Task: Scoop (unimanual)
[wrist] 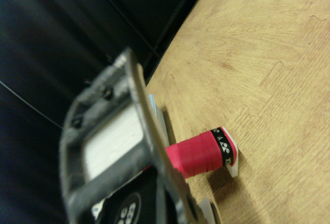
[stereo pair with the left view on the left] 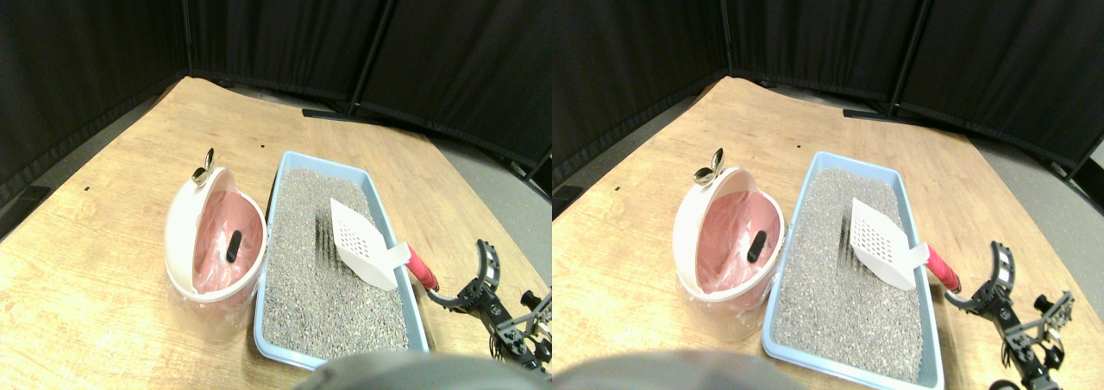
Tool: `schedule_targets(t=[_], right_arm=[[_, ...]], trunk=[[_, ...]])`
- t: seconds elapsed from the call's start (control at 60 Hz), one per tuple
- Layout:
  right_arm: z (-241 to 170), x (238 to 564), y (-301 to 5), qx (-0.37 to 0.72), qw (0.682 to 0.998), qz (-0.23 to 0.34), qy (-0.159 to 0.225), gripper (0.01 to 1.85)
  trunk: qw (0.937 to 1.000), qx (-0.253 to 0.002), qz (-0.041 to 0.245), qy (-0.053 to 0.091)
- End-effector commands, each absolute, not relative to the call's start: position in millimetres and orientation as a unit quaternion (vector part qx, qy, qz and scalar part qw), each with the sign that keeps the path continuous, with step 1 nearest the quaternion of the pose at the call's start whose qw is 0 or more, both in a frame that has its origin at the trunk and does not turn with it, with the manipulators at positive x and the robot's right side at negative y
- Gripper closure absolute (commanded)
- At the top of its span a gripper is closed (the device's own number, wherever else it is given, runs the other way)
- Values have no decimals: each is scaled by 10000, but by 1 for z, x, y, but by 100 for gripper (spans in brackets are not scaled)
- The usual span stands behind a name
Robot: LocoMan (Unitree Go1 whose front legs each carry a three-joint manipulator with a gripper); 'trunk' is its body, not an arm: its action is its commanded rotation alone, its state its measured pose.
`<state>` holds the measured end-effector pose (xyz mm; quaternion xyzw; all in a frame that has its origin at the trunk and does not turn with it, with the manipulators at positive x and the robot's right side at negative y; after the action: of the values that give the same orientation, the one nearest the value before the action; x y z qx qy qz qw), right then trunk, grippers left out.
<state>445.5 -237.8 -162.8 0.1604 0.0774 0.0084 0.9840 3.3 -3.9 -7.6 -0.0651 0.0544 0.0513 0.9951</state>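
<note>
One white slotted scoop [stereo pair with the left view on the left: 364, 244] rests on the litter in one blue tray [stereo pair with the left view on the left: 280, 172], its red handle [stereo pair with the left view on the left: 422, 268] over the rim. One pink-lined bin [stereo pair with the left view on the left: 183, 223] holds one dark lump [stereo pair with the left view on the left: 234, 245]. My gripper [stereo pair with the left view on the left: 457, 273] gapes, empty; my arm's base is cropped

You had the litter tray [stereo pair with the left view on the left: 277, 200] near the middle of the floor mat [stereo pair with the left view on the left: 112, 312], its long side running front to back. The bin [stereo pair with the left view on the left: 181, 235] stood touching the tray's left wall, with a small capsule [stereo pair with the left view on the left: 234, 245] inside it and a clip [stereo pair with the left view on the left: 203, 169] on its far rim. The scoop [stereo pair with the left view on the left: 362, 243] lay over the litter at the tray's right wall, its handle [stereo pair with the left view on the left: 422, 269] reaching out over that wall toward the mat's right edge. Your right gripper [stereo pair with the left view on the left: 461, 273] sat at the handle's end, right of the tray.
</note>
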Motion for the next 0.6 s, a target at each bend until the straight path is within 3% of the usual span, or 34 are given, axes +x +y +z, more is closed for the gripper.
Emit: schedule_targets(t=[0.017, 0.05, 0.067, 0.217, 0.6], right_arm=[[-148, 442, -233, 1514, 9881, 99, 240, 153], [-146, 440, -233, 1450, 9893, 171, 60, 177], [-145, 439, -233, 1440, 9894, 162, -9, 180], [-139, 434, -237, 1229, 9920, 205, -210, 180], [-135, 426, -245, 997, 9943, 293, -258, 180]], trunk=[[9960, -683, 413, 402], [9962, -666, 391, 399], [9962, -666, 391, 399], [9970, -613, 302, 376], [9981, -492, 163, 332]])
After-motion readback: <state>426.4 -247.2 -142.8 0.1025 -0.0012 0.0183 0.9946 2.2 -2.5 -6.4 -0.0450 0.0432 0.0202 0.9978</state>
